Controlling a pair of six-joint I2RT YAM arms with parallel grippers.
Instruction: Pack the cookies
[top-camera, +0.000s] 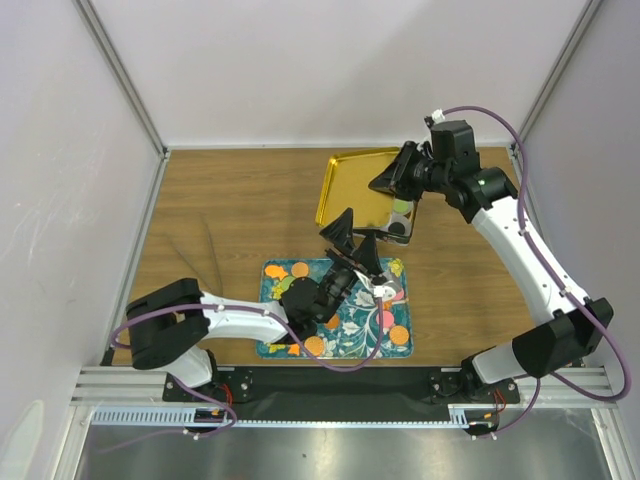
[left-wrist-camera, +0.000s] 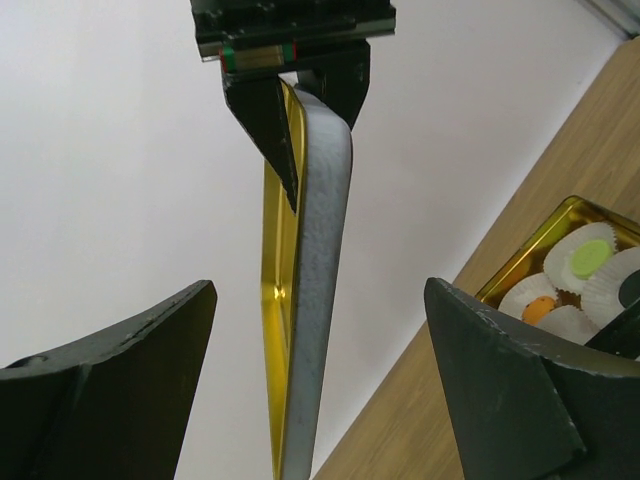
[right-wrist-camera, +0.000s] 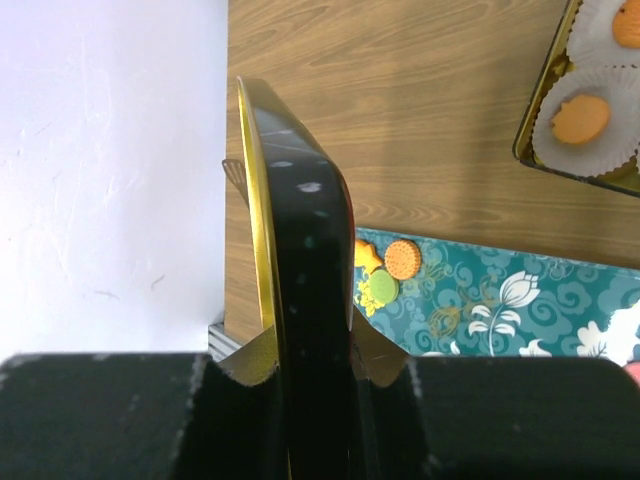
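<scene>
Wooden table (top-camera: 230, 200): near its far edge the right gripper (top-camera: 393, 180) clamps the gold lid (top-camera: 350, 185) lifted, likely exposing the tin (left-wrist-camera: 515, 262) for cookies (right-wrist-camera: 403, 259); the left gripper (top-camera: 357, 237) gapes empty.

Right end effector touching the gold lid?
Touching. Right wrist view shows the right end effector clamped on both faces of the gold lid.

Cookies (top-camera: 300, 270) lie on the tray (top-camera: 360, 336); behind it, the tin (left-wrist-camera: 525, 258) holds more in cups (right-wrist-camera: 610, 150).
</scene>
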